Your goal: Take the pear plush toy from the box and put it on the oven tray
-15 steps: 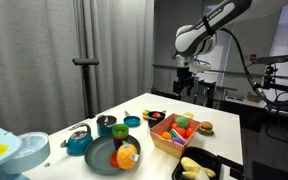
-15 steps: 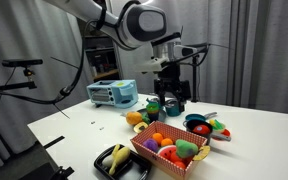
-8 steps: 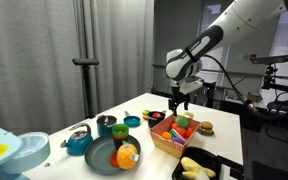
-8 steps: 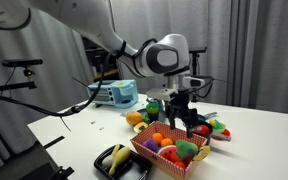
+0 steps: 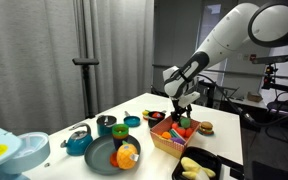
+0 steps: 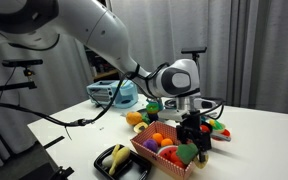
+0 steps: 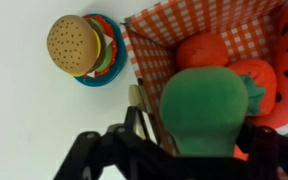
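Note:
The green pear plush toy (image 7: 206, 100) lies in the orange-tan box (image 7: 149, 40) with red and orange plush toys. It fills the wrist view between my open gripper's (image 7: 196, 128) fingers, with a gap at the left finger. In both exterior views the gripper (image 5: 182, 116) (image 6: 195, 138) reaches down into the box (image 5: 169, 140) (image 6: 152, 152). A bit of green (image 6: 187, 153) shows under it. The black oven tray (image 5: 213, 156) (image 6: 102, 161) sits beside the box and holds a yellow plush.
A burger toy (image 7: 79, 45) (image 5: 206, 127) lies just outside the box wall. A round dark plate (image 5: 102, 156) with an orange toy, teal pots (image 5: 79, 141) and a small toaster oven (image 6: 112, 93) stand further along the white table.
The arm has come down from high above the table to the box. The gripper now sits around the pear plush toy.

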Controlling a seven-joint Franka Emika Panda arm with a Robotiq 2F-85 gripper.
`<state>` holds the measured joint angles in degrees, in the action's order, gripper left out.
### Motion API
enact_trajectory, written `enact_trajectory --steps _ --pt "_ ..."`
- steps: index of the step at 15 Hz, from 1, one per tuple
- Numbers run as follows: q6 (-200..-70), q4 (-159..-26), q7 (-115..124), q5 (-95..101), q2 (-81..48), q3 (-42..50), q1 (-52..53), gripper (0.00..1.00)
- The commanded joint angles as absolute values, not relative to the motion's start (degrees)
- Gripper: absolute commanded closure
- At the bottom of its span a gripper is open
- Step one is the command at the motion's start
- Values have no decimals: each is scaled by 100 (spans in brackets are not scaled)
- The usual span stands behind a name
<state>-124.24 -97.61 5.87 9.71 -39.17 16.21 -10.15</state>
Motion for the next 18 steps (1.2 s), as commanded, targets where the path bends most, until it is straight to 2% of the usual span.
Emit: enact_trajectory --steps 1,7,10,12,13,14,15,16,18 --pt "-12252 -9364 545 997 -4067 1537 -1136 41" --pt "-12017 -9315 -27 827 -3620 1293 -1253 84" --pt "-11735 -9260 -410 791 -3401 1170 -1322 88" --pt "-11661 -9278 -789 879 -3257 1114 -1350 96" --pt "-11610 -9275 -998 948 -3213 1096 -1353 93" --pt "-11603 -9280 -1147 977 -3174 1079 -1363 95" --pt "-11548 -9275 -1283 948 -3135 1054 -1381 49" --pt "-11494 -9258 -1379 971 -3116 1053 -1371 49" --pt "-11370 -9229 -1559 977 -3080 1029 -1372 35"
